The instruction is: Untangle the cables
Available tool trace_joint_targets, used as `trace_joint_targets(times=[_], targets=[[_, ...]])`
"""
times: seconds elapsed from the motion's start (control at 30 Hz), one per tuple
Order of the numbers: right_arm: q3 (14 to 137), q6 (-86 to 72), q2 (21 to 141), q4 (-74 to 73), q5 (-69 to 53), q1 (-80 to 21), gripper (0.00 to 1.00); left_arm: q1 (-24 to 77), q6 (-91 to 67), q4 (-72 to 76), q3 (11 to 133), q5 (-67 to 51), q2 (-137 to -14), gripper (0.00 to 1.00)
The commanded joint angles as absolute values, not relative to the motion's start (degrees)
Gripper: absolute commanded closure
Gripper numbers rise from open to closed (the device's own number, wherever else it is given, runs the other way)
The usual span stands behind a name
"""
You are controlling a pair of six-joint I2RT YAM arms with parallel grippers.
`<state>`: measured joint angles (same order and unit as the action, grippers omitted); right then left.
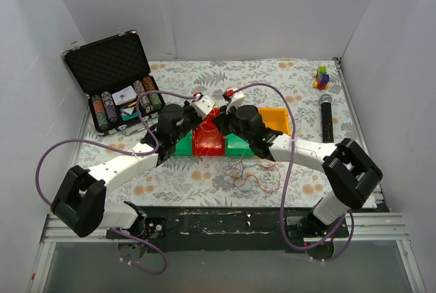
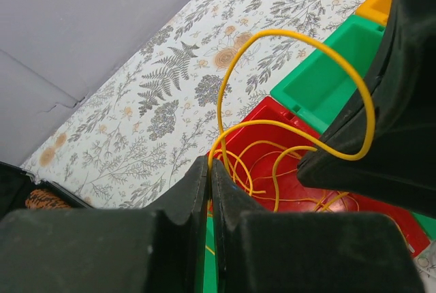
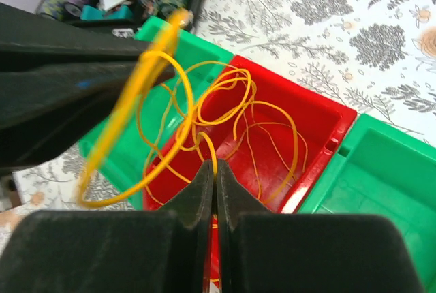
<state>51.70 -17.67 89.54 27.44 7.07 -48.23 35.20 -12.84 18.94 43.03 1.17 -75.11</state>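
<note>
**Sorting under way: yellow nearly out, the rest knotted**

From the left, the left gripper [image 2: 210,170] has its jaws pressed together on a yellow cable [image 2: 286,32], pinching a loop held up over the red bin [image 1: 208,144]. Opposite it, the right gripper [image 3: 216,174] is shut tight with nothing between its jaws. Several yellow strands lie coiled in that bin, so I'd judge one colour mostly freed. Further right, on the flowered table [image 1: 191,75] in front of a green bin [image 1: 238,145], the remaining cables [image 1: 251,174] sit as a loose tangle of orange, red and blue. That is the work left. The green bin and the orange bin [image 1: 281,119] look empty.
</note>
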Motion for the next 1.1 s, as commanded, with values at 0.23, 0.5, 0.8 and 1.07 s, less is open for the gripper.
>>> trace_joint_targets(times=[0.23, 0.5, 0.8, 1.07], targets=[[50.37, -17.67, 83.16, 26.81, 9.06, -48.34, 0.31, 34.72, -11.43, 20.66, 40.60, 4.39, -77.42, 1.00], [39.56, -18.90, 69.10, 24.44, 11.07, -48.34, 0.22, 34.63, -13.45, 19.43, 42.45, 4.14, -79.10, 1.00], [39.37, -18.55, 64.68, 20.66, 13.80, -48.25, 0.50, 34.72, -11.16, 10.91, 45.70, 0.52, -78.31, 0.49], [44.82, -17.05, 69.16, 20.39, 12.31, -47.90, 0.64, 34.45, -14.94, 7.74, 50.09, 3.51, -70.41, 0.21]])
